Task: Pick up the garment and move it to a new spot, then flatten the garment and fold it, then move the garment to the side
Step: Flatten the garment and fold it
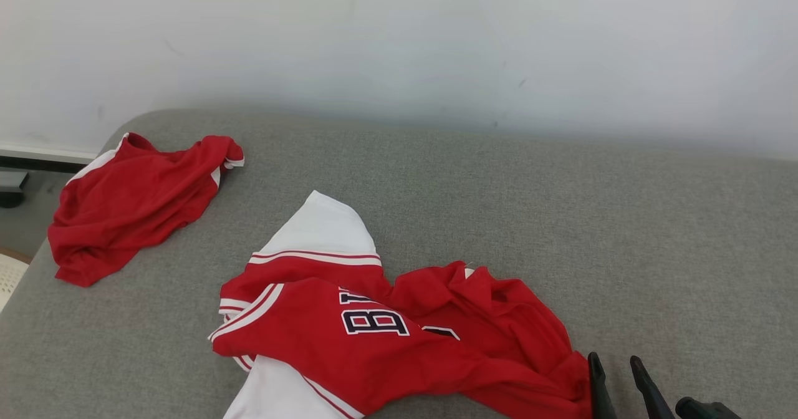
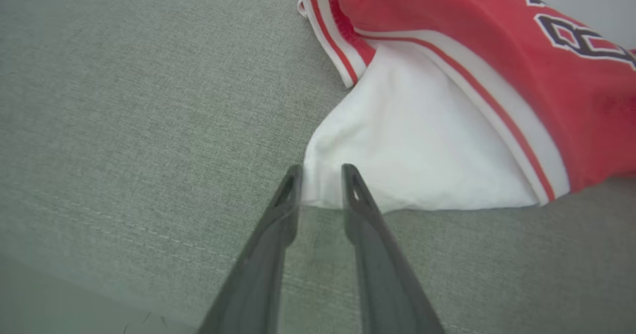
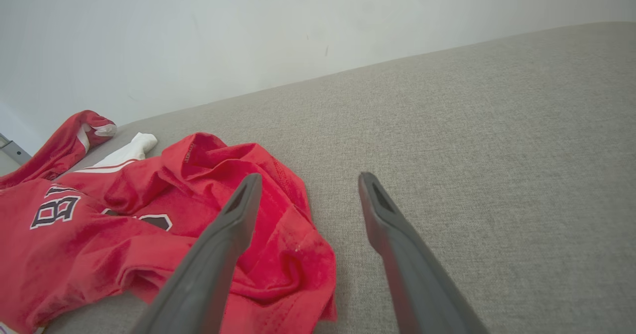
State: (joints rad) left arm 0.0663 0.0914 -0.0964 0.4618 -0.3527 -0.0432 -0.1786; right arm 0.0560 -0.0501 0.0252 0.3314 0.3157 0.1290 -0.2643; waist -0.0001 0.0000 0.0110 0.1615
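**Jersey** (image 1: 349, 344): red, with white sleeves and dark lettering. It lies at 6 o'clock on the grey pad (image 1: 561, 219), bunched up, with the red body rucked toward 4 o'clock. The far sleeve (image 1: 324, 232) points to 12.

**Red cloth** (image 1: 131, 207): a second garment, heaped at 10 o'clock and well apart from the jersey.

**Left gripper** (image 2: 320, 171): jaws a narrow slit apart. The tips sit at the edge of the near sleeve (image 2: 412, 160). White cloth shows between them, but no pinch is evident.

**Right gripper** (image 1: 615, 363): at 5 o'clock, jaws spread wide and empty, just beside the jersey's red hem. In the right wrist view, one finger crosses over that hem.

**Containers:** a pale slotted thing (image 1: 9, 275) sits at 9 o'clock, off the pad. It is perhaps a basket, but its contents cannot be told.

**Progress, as judged:**
- The jersey rests on the pad with neither gripper holding it, so the move to a new spot looks done.
- Flattening has barely begun, as the layers are creased and overlapping.
- Folding and shifting it aside are both outstanding.
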